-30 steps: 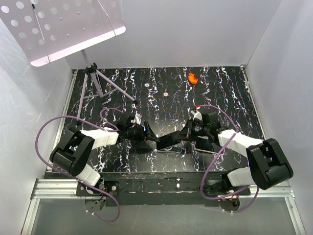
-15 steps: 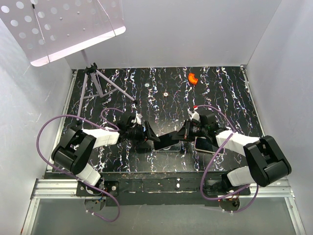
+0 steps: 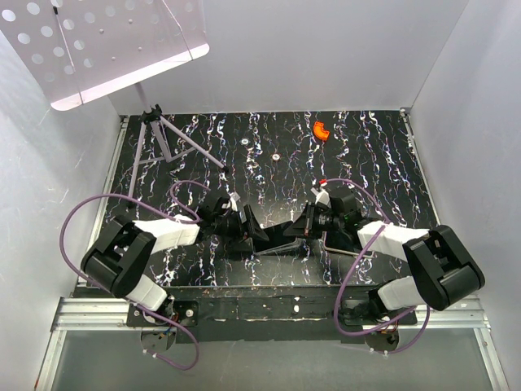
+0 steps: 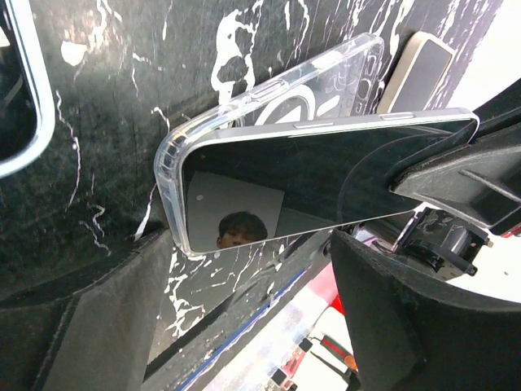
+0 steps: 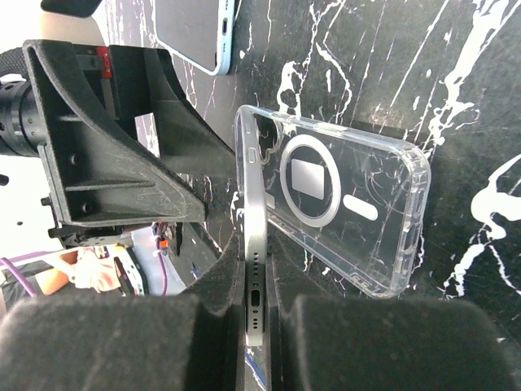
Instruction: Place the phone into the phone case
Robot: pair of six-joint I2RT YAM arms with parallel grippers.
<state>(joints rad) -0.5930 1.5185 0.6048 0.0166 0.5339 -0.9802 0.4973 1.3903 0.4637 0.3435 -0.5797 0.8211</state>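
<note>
The phone (image 5: 254, 269) stands on its long edge, and my right gripper (image 5: 254, 303) is shut on its near end. Its far corner is tucked into the left rim of the clear phone case (image 5: 346, 208), which lies flat on the table. In the left wrist view the phone's dark screen (image 4: 301, 175) tilts up out of the phone case (image 4: 313, 85). My left gripper (image 4: 244, 314) is open just in front of the screen, with nothing between its fingers. From above, the left gripper (image 3: 257, 230) and right gripper (image 3: 301, 228) face each other across the phone (image 3: 281, 236).
A second phone (image 5: 194, 32) with a pale blue edge lies face up beyond the case, beside my left arm. A small orange piece (image 3: 321, 129) sits at the back. A tripod (image 3: 167, 138) and a perforated white panel (image 3: 106, 45) stand at the back left.
Both grippers have moved only slightly. The right gripper has lowered and tilted the phone closer to the case, and the left gripper has opened slightly wider.
</note>
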